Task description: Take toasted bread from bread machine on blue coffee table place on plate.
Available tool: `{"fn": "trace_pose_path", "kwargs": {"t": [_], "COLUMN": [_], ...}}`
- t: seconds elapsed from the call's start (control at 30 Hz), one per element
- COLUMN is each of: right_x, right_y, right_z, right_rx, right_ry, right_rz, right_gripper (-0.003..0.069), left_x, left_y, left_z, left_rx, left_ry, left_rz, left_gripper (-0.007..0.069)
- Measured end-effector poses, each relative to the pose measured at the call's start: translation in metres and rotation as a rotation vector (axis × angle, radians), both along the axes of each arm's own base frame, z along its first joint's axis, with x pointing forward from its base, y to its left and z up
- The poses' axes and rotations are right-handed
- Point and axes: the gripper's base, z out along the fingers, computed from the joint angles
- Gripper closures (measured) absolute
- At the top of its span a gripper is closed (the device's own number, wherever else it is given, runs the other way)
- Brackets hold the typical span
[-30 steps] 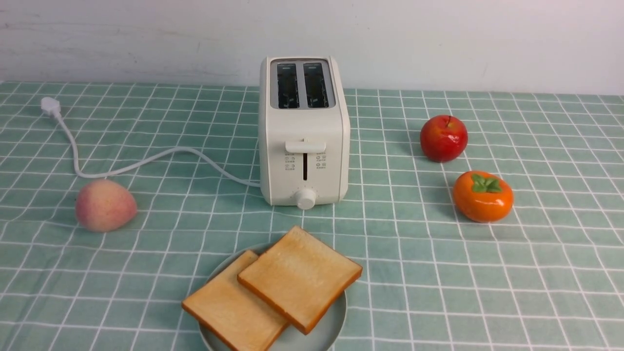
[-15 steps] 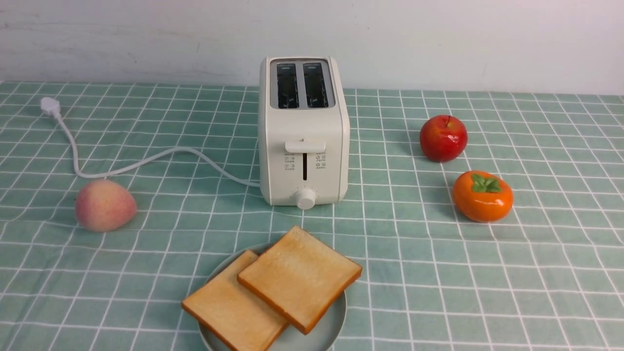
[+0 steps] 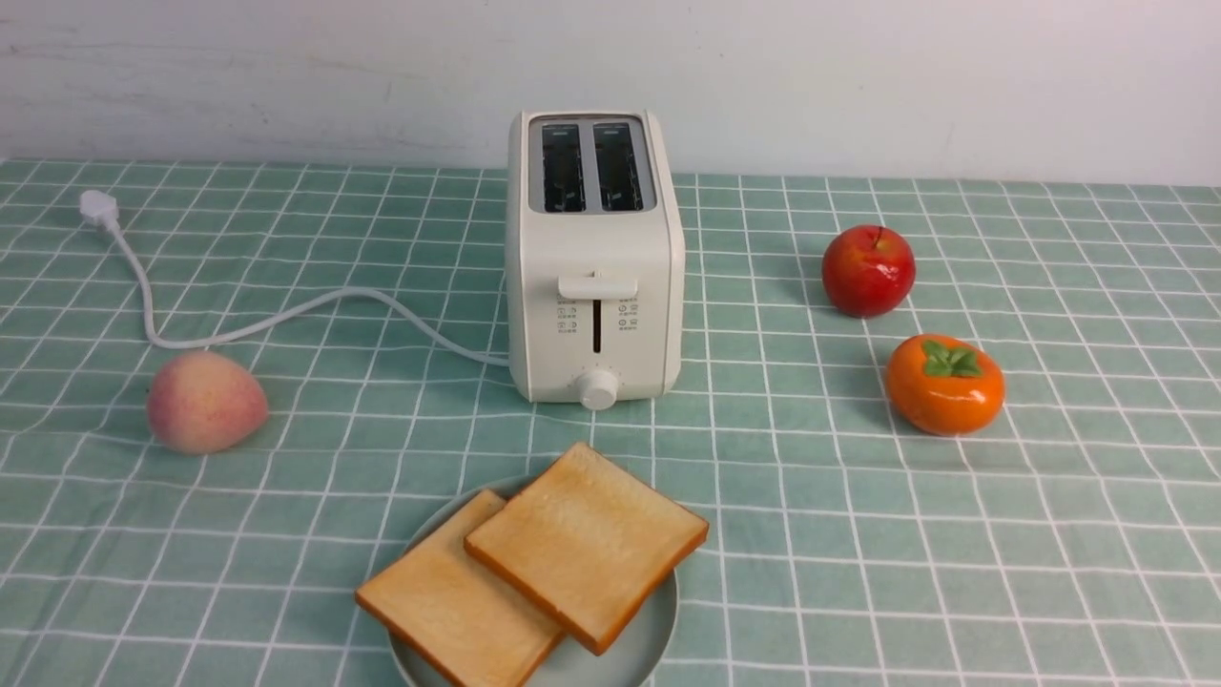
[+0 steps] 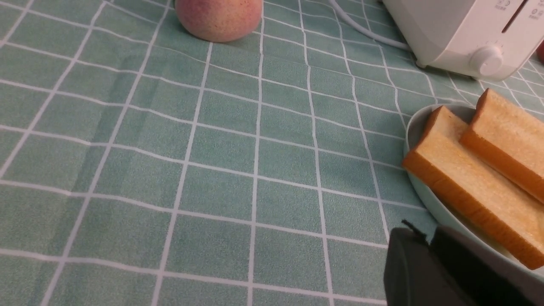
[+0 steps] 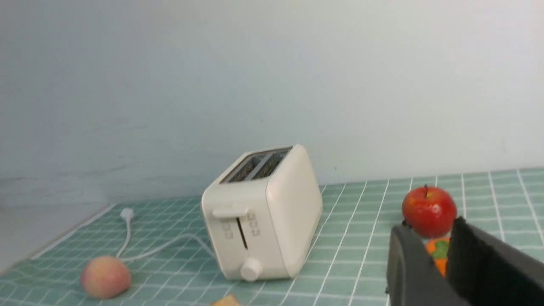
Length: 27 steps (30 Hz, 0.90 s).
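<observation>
- Nothing has moved since the earlier front views: toast, plate, toaster and fruit lie exactly as they did a second ago, and neither arm enters the front view.
- Task state: both slices of the toasted bread lie overlapped on the plate, just in front of the bread machine; its two slots look empty and its lever is up. By this evidence the transfer appears complete, with at most arm retreat left.
- Left gripper: seen only as dark finger bodies close together near the plate rim, grasping nothing visible; whether fully clenched cannot be told.
- Right gripper: raised, fingers slightly parted with a narrow gap between them, empty.
- Surroundings on the blue coffee table: a peach at left, beside the white cord; an apple and a persimmon at right. All stand well apart from the plate and obstruct nothing.
</observation>
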Motion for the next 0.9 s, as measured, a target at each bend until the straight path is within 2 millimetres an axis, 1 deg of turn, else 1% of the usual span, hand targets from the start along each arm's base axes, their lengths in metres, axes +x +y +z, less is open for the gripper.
{"fn": "trace_pose_path", "kwargs": {"t": [0.03, 0.07, 0.13, 0.17, 0.23, 0.27, 0.3, 0.37, 0.4, 0.43, 0.5, 0.67, 0.77, 0.9], "right_x": [0.001, 0.003, 0.005, 0.006, 0.009, 0.009, 0.012, 0.015, 0.017, 0.018, 0.018, 0.018, 0.018, 0.018], "right_y": [0.001, 0.003, 0.006, 0.006, 0.007, 0.007, 0.008, 0.007, 0.005, 0.003, -0.001, -0.011, -0.013, -0.014], "right_z": [-0.002, -0.011, -0.021, -0.024, -0.038, -0.039, -0.051, -0.068, -0.08, -0.088, -0.099, -0.099, -0.099, -0.099], "right_rx": [0.002, -0.024, -0.042, -0.049, -0.077, -0.08, -0.109, -0.139, -0.153, -0.163, -0.182, -0.159, -0.15, -0.149], "right_ry": [0.009, 0.027, 0.054, 0.059, 0.095, 0.098, 0.128, 0.176, 0.216, 0.254, 0.343, 0.378, 0.382, 0.386], "right_rz": [0.009, 0.023, 0.033, 0.033, 0.035, 0.034, 0.026, -0.014, -0.062, -0.095, -0.167, -0.339, -0.385, -0.398], "right_gripper": [0.051, 0.051, 0.0509, 0.0509, 0.0509, 0.0509, 0.0507, 0.0504, 0.0503, 0.0501, 0.0496, 0.0489, 0.0485, 0.0481], "left_x": [0.0, 0.0, 0.0, 0.0, 0.0, 0.0, 0.0, 0.0, 0.0, 0.0, 0.0, 0.0, 0.0, 0.0], "left_y": [0.0, 0.0, 0.0, 0.0, 0.0, 0.0, 0.0, 0.0, 0.0, 0.0, 0.0, 0.0, 0.0, 0.0], "left_z": [0.0, 0.0, 0.0, 0.0, 0.0, 0.0, 0.0, 0.0, 0.0, 0.0, 0.0, 0.0, 0.0, 0.0], "left_rx": [0.0, 0.0, 0.0, 0.0, 0.0, 0.0, 0.0, 0.0, 0.0, 0.0, -0.001, -0.001, -0.001, -0.001], "left_ry": [0.0, 0.0, 0.0, 0.0, 0.0, 0.0, 0.0, 0.0, 0.0, 0.0, 0.0, 0.002, 0.002, 0.002], "left_rz": [0.0, 0.0, 0.0, 0.0, 0.0, 0.0, 0.0, 0.0, 0.0, 0.0, 0.0, 0.0, 0.0, 0.0], "left_gripper": [0.0557, 0.0554, 0.0554, 0.0554, 0.0551, 0.0551, 0.055, 0.0548, 0.0546, 0.0545, 0.0543, 0.0537, 0.0533, 0.0533]}}
